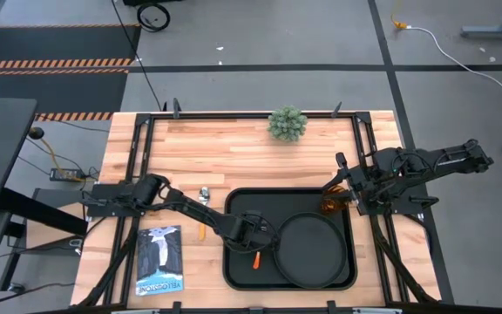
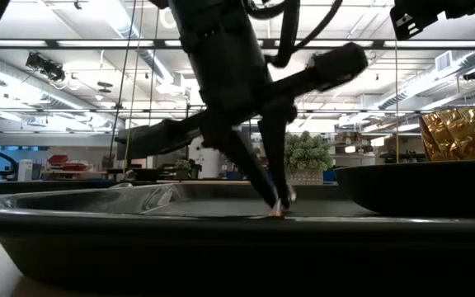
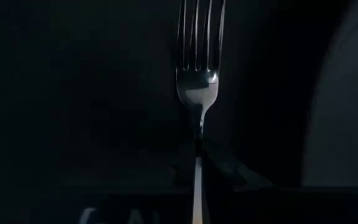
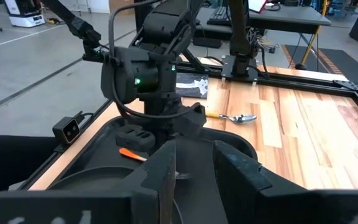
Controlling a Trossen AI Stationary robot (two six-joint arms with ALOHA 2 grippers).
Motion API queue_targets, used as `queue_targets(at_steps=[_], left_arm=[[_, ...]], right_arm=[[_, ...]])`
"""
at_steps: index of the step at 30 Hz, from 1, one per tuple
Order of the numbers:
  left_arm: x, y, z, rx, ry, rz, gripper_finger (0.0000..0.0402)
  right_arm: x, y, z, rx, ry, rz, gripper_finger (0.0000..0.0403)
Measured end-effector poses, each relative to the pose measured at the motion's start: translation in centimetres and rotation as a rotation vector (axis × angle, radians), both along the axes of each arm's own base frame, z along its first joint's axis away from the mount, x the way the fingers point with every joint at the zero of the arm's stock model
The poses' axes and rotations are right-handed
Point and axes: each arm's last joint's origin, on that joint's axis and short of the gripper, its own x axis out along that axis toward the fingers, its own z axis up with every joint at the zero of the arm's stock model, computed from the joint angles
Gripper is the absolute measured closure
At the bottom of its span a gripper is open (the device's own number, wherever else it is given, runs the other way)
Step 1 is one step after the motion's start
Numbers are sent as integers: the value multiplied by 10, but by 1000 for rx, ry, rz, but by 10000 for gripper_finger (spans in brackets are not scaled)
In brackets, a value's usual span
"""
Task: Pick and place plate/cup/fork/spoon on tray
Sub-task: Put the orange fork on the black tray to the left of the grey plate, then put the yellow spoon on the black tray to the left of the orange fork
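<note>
The black tray [image 1: 234, 196] lies at the table's middle near edge. The round black plate [image 1: 312, 253] rests in its right half. The amber cup [image 1: 331, 204] stands at the tray's far right corner and also shows in the low view [image 2: 464, 132]. My left gripper [image 1: 255, 240] reaches down into the tray's left half, shut on the fork [image 3: 197, 93]. The fork's orange handle [image 1: 256, 260] sticks out toward the near edge. The spoon [image 1: 204, 202] lies on the table left of the tray. My right gripper [image 1: 342, 190] is open and empty high above the cup. My left gripper pinches the fork between its two fingers just behind the neck, at the start of the handle [image 3: 197, 163]. The fingers slant down from the table's left and meet at the tray floor [image 2: 277, 208]. The fork lies low over the tray floor, whether touching it I cannot tell.
A small green plant [image 1: 287, 123] stands at the far edge. A booklet [image 1: 159, 259] lies near the left front. Bare wood shows between the tray and the plant.
</note>
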Motion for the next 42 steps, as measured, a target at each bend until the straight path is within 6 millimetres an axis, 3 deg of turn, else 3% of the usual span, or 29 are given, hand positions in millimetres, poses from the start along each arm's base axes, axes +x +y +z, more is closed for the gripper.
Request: queue_targets(at_steps=[17,26,29,37,42], left_arm=[[1,0,0,-5,-19,40,358],[1,1,1,12,-18,17,305],[-1,4,10,31,-15,-18,292],[-27,20,42,74,165,-176,293],[-53,31,51,126,399,-183,312]], right_arm=[[0,1,0,5,1,12,289],[0,2,0,5,1,16,289],[0,2,0,5,-1,16,289],[0,2,0,5,0,16,289],[0,2,0,6,-1,15,289]])
